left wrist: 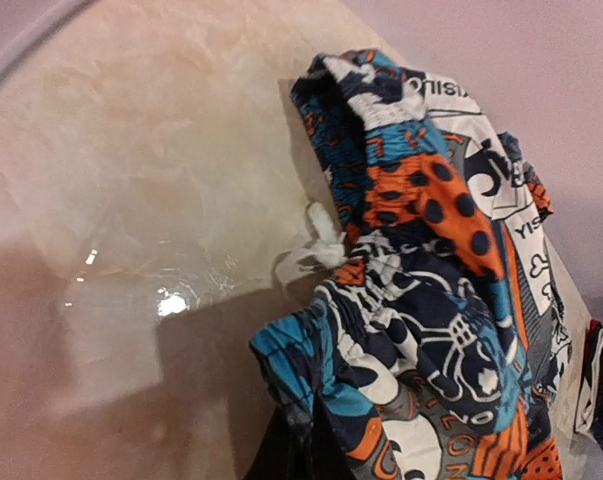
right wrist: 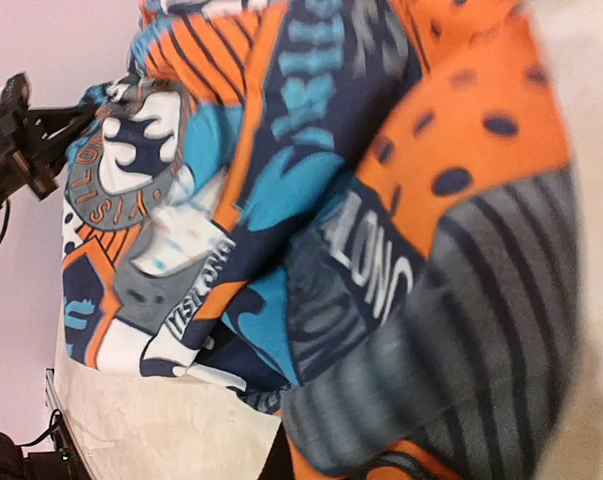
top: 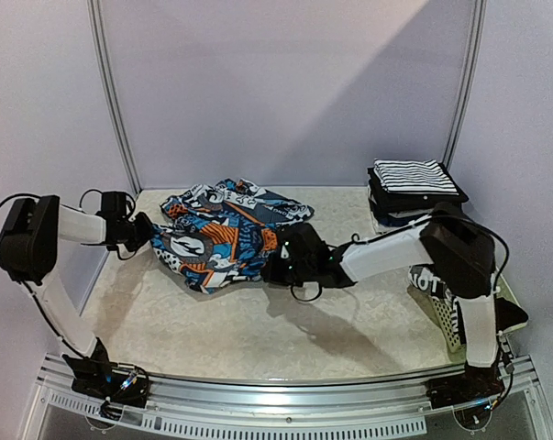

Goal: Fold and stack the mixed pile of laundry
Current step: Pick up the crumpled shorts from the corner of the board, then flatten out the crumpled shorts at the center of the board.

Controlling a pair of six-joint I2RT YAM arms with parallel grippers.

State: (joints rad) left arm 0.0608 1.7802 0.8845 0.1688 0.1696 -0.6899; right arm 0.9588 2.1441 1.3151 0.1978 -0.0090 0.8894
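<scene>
Pale lilac walls close in a marbled beige desk (top: pixel 258 339) on three sides. From above, the printed shorts (top: pixel 223 240) lie crumpled toward the far edge, left of the middle. The left pincer (top: pixel 148 236) is closed on their left end and the right pincer (top: pixel 278 261) is closed on their right end. A folded stack topped by a striped garment (top: pixel 414 174) sits at the far right corner. A white lattice basket (top: pixel 448 319) stands at the right edge, partly hidden by the right arm.

From the left wrist, the gathered waistband of the shorts (left wrist: pixel 431 300) bunches up over this pincer's dark fingers, which barely show at the bottom edge. A white drawstring (left wrist: pixel 316 245) dangles loose against the bare desk beside the cloth.

From the right wrist, the shorts (right wrist: pixel 311 220) fill nearly the whole view. The fingers are buried under the cloth, so the grip itself is hidden.

The cloth looks light, limp and thin. It will likely sag between the two holds and drape, not keep any shape. The elastic waistband and the hems are the firmest places to pinch, since a grip mid-panel would probably only gather folds. The drawstring could snag or trail.

Bare desk runs along the near edge and the left side, which gives room to spread the shorts flat. The far wall is close behind them, and the stack and basket crowd the right side.
</scene>
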